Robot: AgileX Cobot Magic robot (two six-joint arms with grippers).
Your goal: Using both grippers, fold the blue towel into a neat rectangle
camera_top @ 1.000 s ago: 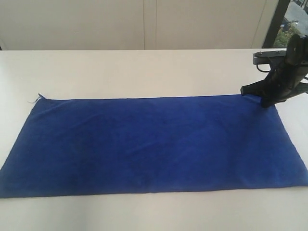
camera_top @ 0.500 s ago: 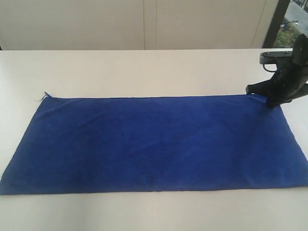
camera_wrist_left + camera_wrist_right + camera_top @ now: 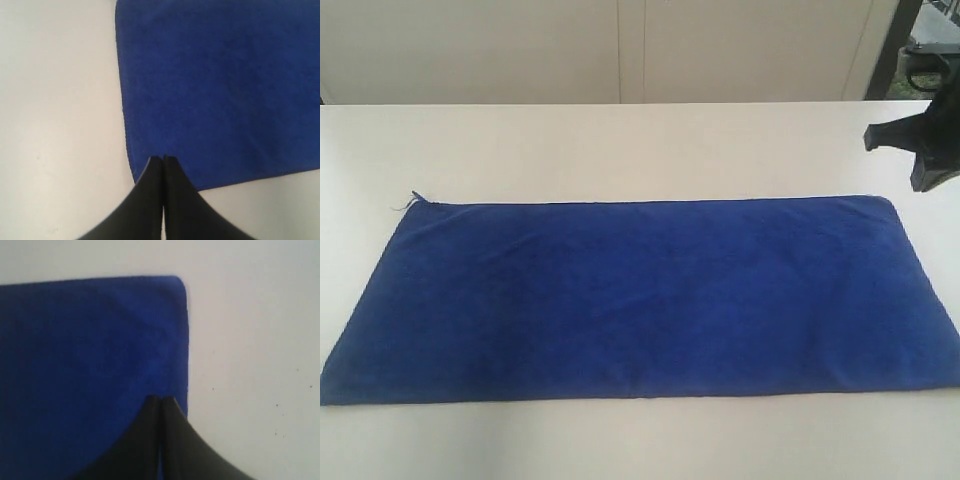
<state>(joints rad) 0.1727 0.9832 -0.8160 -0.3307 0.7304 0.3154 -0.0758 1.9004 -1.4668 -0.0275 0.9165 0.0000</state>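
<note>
On the table (image 3: 620, 150): smooth, matt white surface carrying the blue towel (image 3: 640, 300), which lies flat across its middle.
Towel: deep royal-blue fuzzy cloth, one long rectangle with softly rounded corners (a thin loose thread (image 3: 398, 205) strays from the far left corner).
Left gripper (image 3: 163, 157): black tapered jaws pressed together, gripping nothing; tips point at the towel close to one corner, beside its short edge. They do not touch the cloth.
Right gripper (image 3: 160, 399): black jaws likewise pressed together and empty, tips over the towel's short edge near a rounded corner; in the exterior view it hangs beyond the far right corner, clear of the cloth.
</note>
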